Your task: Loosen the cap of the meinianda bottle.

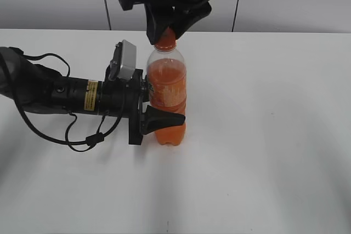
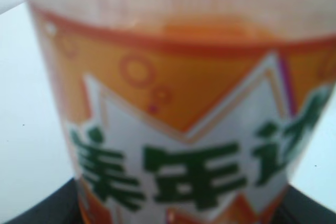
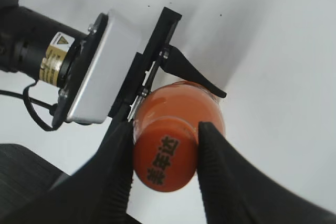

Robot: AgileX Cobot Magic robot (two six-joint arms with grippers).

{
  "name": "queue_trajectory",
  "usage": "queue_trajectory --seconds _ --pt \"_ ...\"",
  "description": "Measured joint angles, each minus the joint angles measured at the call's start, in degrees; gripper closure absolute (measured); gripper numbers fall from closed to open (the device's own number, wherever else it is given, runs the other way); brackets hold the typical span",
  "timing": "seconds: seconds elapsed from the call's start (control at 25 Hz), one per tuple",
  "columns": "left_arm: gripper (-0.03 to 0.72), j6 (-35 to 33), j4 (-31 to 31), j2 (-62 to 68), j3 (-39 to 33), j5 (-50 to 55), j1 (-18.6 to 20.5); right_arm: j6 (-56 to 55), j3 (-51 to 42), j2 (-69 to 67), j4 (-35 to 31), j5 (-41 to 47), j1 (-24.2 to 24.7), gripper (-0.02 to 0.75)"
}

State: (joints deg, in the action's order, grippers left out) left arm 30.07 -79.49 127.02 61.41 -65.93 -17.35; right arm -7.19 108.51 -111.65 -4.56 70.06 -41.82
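A: Where is the meinianda bottle [image 1: 167, 94] standing?

B: It stands upright on the white worktop [image 1: 263, 135], a little left of the middle in the exterior view. It holds orange drink, and there is clear space under the neck.

A: What does the left tool [image 1: 164, 105] do?

B: It comes in from the left, lying level, and its two black fingers [image 1: 164, 120] are closed against the sides of the bottle at the label band. The left wrist view is filled with the label [image 2: 199, 150]: orange and white with green characters, a bit blurred. Only dark corners of the tool show at the bottom edge there.

A: And the right tool [image 1: 166, 26]?

B: It hangs down from above. Its black fingers [image 3: 115, 177] are pressed on both sides of the cap [image 3: 164, 158], so it is closed on the cap. In the right wrist view the top of the cap carries dark characters, and the fingers touch its left and right edges.

A: Can you see a gap between cap and neck?

B: I cannot tell; the fingers cover that part.
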Motion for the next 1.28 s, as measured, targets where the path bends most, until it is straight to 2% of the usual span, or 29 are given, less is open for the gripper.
queue_trajectory --seconds 0.36,0.84,1.12,1.28 --pt "0.276 -0.1 -0.7 0.0 0.0 -0.2 0.0 24.4 0.0 0.0 -0.6 -0.1 0.0 0.460" --pt "0.280 -0.1 -1.2 0.0 0.0 -0.5 0.1 46.4 0.1 -0.2 -1.5 0.1 -0.1 0.461" --pt "0.280 -0.1 -2.1 0.0 0.1 -0.5 0.1 63.4 0.1 -0.2 -2.0 0.8 -0.1 0.461" --pt "0.280 -0.1 -2.6 -0.1 0.1 -0.5 0.1 68.5 0.1 -0.2 -2.3 1.1 -0.1 0.461"
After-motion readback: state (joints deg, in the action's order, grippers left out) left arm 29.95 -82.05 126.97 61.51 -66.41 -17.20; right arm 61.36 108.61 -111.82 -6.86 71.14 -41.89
